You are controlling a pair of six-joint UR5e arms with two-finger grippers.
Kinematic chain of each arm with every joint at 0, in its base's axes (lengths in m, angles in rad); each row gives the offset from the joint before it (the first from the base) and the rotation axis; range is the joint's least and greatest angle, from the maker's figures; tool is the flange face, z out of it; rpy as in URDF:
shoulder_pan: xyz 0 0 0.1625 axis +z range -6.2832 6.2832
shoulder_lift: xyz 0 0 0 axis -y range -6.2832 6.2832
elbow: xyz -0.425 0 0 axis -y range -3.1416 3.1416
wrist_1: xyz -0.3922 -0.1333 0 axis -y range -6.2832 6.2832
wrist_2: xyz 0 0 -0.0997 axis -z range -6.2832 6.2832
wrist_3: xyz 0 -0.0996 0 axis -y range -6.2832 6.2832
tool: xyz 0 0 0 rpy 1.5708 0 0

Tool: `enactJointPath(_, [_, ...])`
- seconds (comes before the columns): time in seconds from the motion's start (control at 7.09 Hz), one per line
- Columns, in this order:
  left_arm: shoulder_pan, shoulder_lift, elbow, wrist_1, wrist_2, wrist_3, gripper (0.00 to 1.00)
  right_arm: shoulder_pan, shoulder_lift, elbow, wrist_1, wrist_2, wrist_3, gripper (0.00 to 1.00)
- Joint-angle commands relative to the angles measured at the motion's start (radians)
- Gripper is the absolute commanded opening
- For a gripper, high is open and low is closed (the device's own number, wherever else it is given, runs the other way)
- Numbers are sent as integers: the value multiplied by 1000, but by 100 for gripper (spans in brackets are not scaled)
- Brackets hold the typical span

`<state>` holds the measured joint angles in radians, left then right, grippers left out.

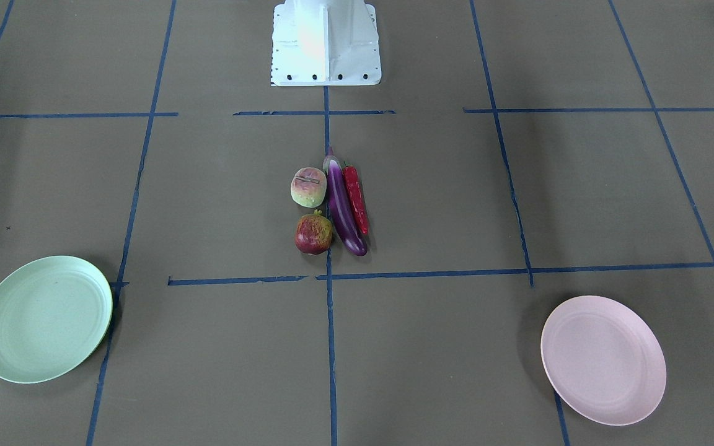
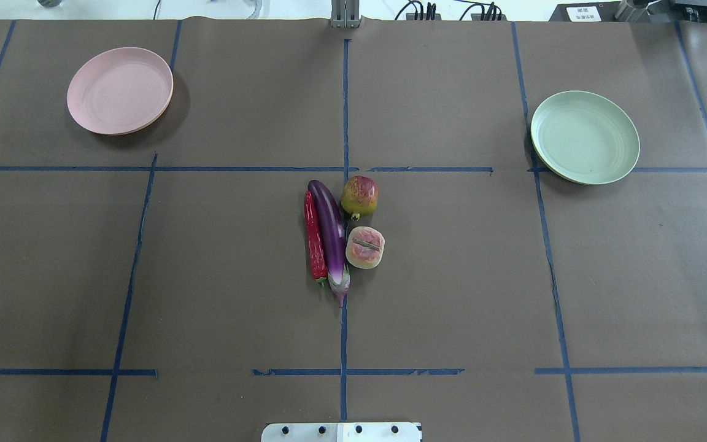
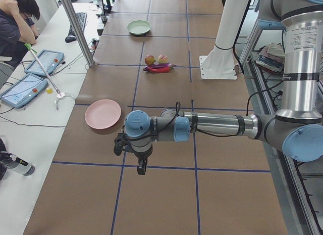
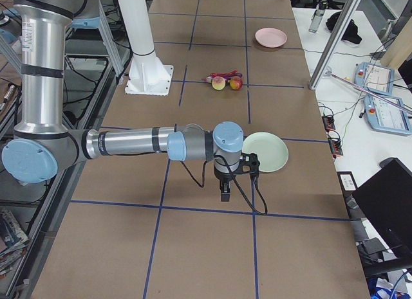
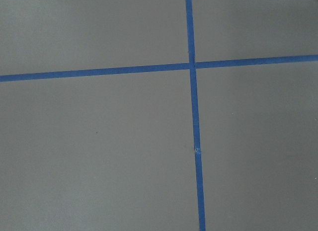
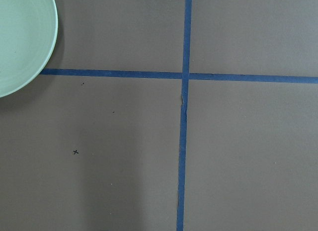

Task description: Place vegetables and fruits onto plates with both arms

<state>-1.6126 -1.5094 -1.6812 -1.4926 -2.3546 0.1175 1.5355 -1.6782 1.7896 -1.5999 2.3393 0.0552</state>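
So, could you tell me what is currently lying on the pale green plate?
Nothing shows on the green plate; its whole face is bare from overhead. The eggplant, chili, pomegranate and peach lie together well away from it. Its underside is hidden.

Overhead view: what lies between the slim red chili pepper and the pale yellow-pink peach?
The long glossy purple eggplant, alongside the red chili pepper, the peach at its other side; the overhead view shows it.

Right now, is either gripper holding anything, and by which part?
Nothing: eggplant, chili, pomegranate, peach lie on the table, away from left gripper and right gripper.
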Motion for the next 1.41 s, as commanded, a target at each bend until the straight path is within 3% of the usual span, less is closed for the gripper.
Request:
enactJointPath(0.0, [0, -2, 0, 0, -2, 2, 100, 0, 0, 1, 0, 0, 0, 100])
enactJointPath(0.28, [2, -2, 0, 0, -2, 2, 100, -6, 14, 7, 36, 20, 3, 100])
enactJointPath(0.56, [2, -2, 0, 0, -2, 2, 100, -142, 38, 8, 275, 18, 146, 100])
enactJointPath(0.71, [2, -2, 0, 0, -3, 2, 100, -243, 111, 7, 390, 11, 263, 100])
enactJointPath(1.13, [3, -2, 0, 0, -3, 1, 100, -473, 393, 2, 396, -3, 626, 100])
enactJointPath(1.27, [2, -2, -2, 0, -3, 1, 100, -588, 479, -1, 393, -100, 773, 100])
